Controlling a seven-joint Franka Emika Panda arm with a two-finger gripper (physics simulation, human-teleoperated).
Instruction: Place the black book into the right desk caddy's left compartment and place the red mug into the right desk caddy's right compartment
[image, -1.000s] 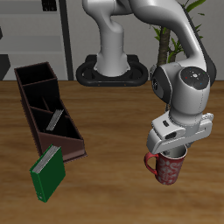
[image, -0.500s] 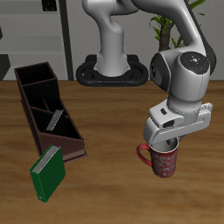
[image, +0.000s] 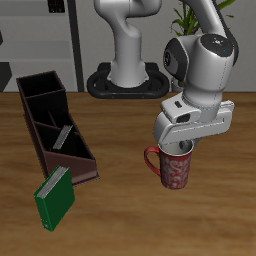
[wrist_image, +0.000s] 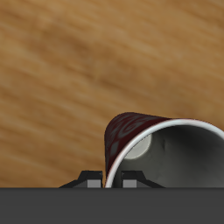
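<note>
My gripper (image: 187, 150) is shut on the rim of the red mug (image: 175, 170), one finger inside it and one outside. The mug stays upright under the hand with its handle toward the right desk caddy (image: 38, 79). Close up in the wrist view are the mug (wrist_image: 131, 131), its pale inside and my fingertips (wrist_image: 87, 180) astride the wall. The black book (image: 63, 137) leans slanted in a narrow middle section of the caddy, pale page edges showing. A wide stretch of table separates the mug from the caddy.
A green book (image: 55, 195) stands just in front of the caddy's end nearest the table's front edge. The robot's base (image: 125, 80) stands at the back, with a plant and shelving behind it.
The arm has carried the mug toward the caddy and a little farther from the front edge. The gripper stays shut on the rim. Caddy and books have not moved.
</note>
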